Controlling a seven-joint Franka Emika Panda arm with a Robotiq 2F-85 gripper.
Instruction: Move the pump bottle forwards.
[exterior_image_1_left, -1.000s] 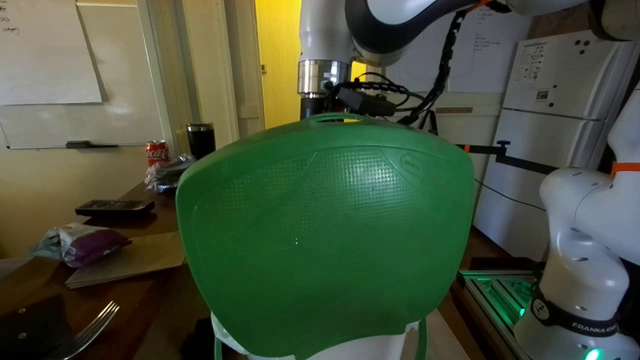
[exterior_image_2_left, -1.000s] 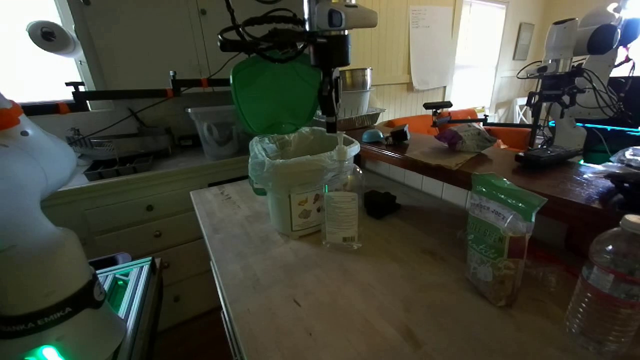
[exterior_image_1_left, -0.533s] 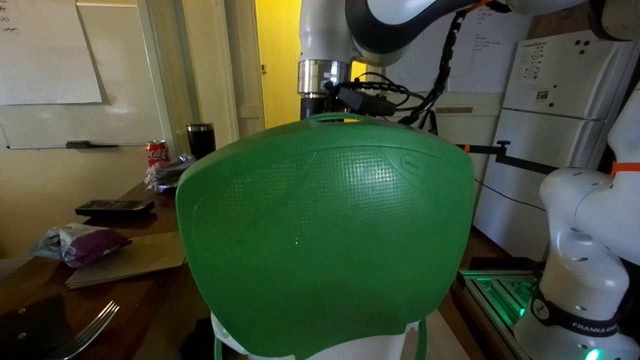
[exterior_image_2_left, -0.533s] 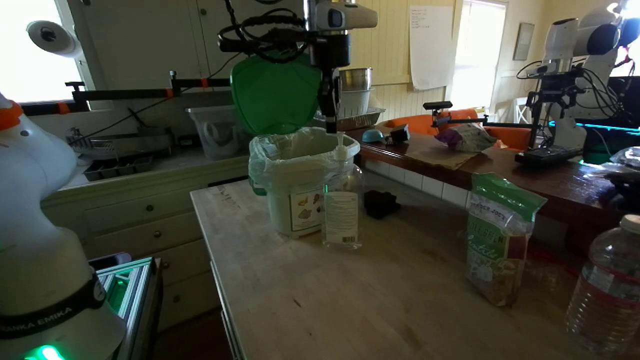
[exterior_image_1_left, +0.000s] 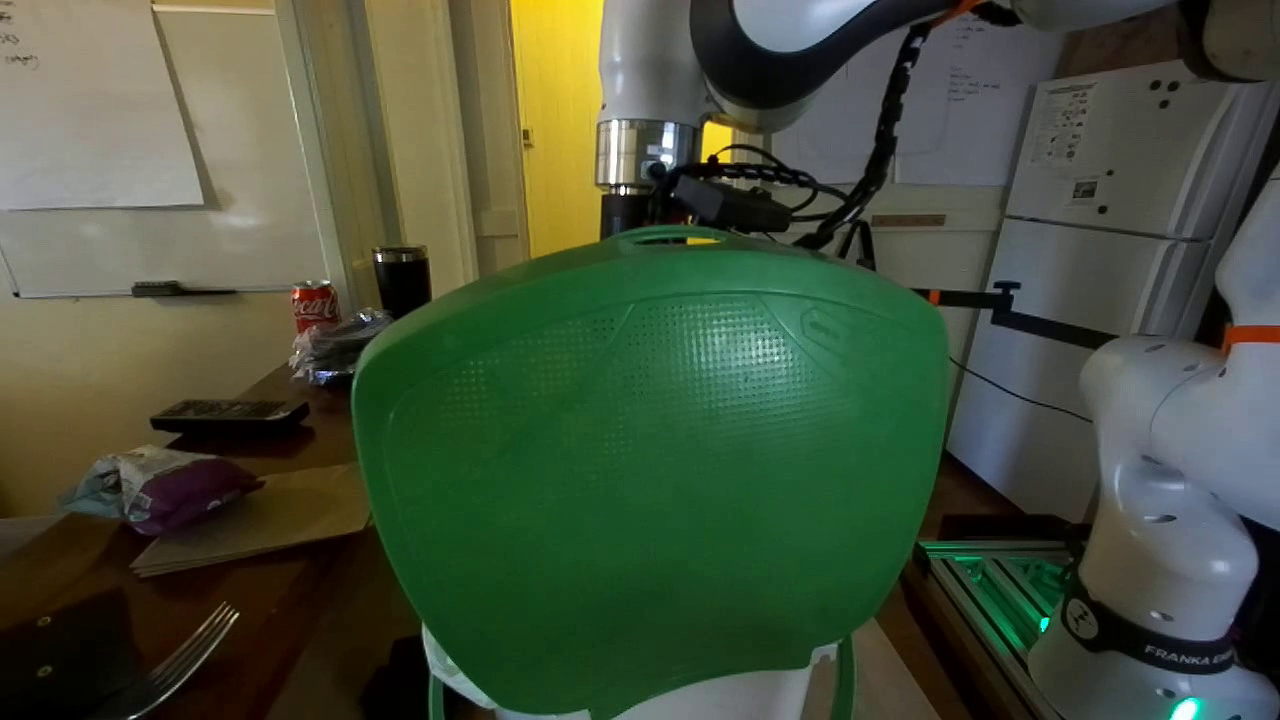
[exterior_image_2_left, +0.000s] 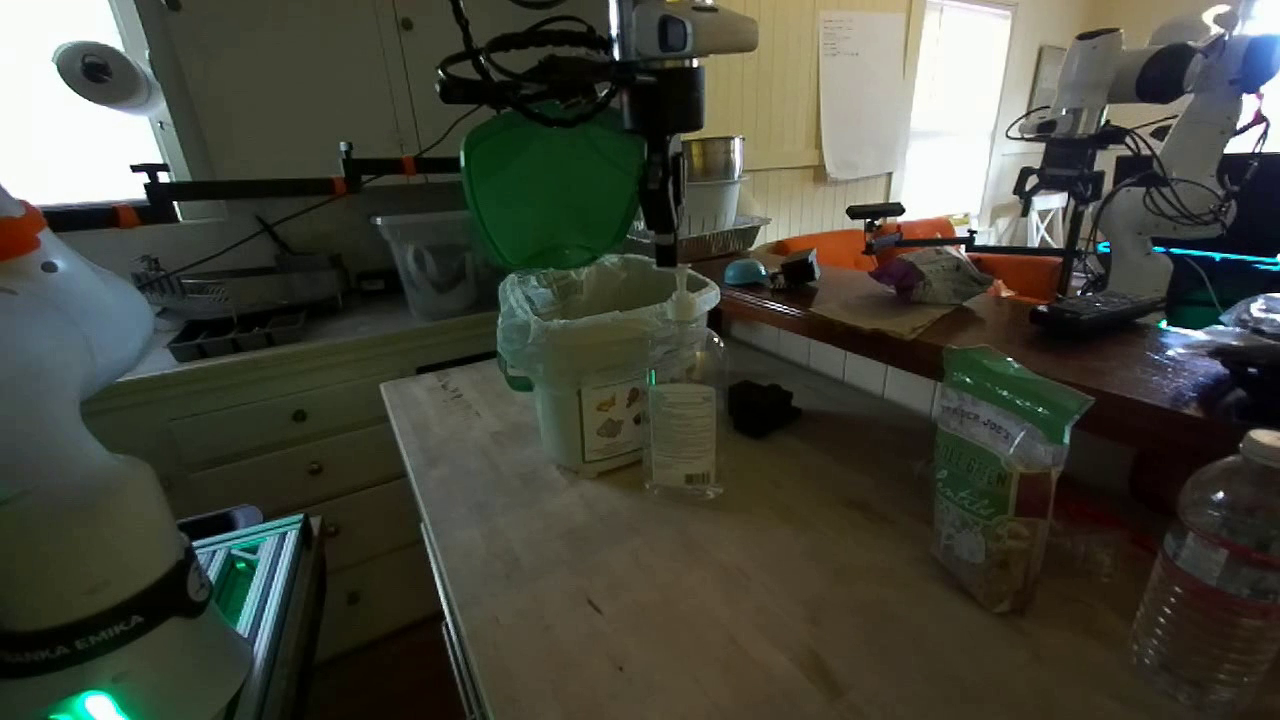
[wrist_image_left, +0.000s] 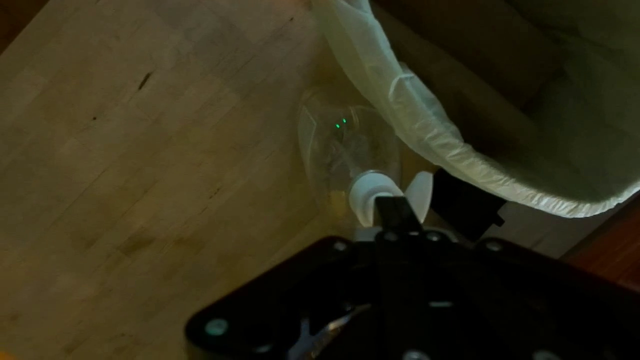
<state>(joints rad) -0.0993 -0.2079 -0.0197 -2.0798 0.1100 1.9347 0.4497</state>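
Pump btl (exterior_image_2_left: 685, 425) upright on the wood counter (exterior_image_2_left: 610, 600), just beside the white bin (exterior_image_2_left: 560, 430); can't tell if they touch. Its label (exterior_image_2_left: 683, 450) has a barcode + fine print, too small to read. Gripper (exterior_image_2_left: 666, 255) closed up, pointing down by bin's rim, tips at the pump head (wrist_image_left: 370, 192); contact unclear. Bin: thin liner (exterior_image_2_left: 545, 320) over rim, green lid (exterior_image_1_left: 650, 480) tipped up in both exterior views, sticker (exterior_image_2_left: 612, 420) w/ small colour pics, print illegible. Dark lump (exterior_image_2_left: 762, 408) just beside bin, ID unclear. Same counter, well apart from bin: green-topped bag (exterior_image_2_left: 1000, 480), "JOE'S" & "GREEN" legible, script line below blurry. Farther from bin: clear ridged btl (exterior_image_2_left: 1205, 610), red-banded wrapper (exterior_image_2_left: 1220, 560) unreadable. Also well apart from bin: red can (exterior_image_1_left: 315, 305) w/ partial "Coca" lettering; robot base (exterior_image_2_left: 100, 540) w/ black band (exterior_image_2_left: 100, 628), "FRANKA EMIKA", partly cut off. Paper sheet (exterior_image_1_left: 100, 120), far behind bin in an exterior view: handwriting cut off at its edge, unreadable.
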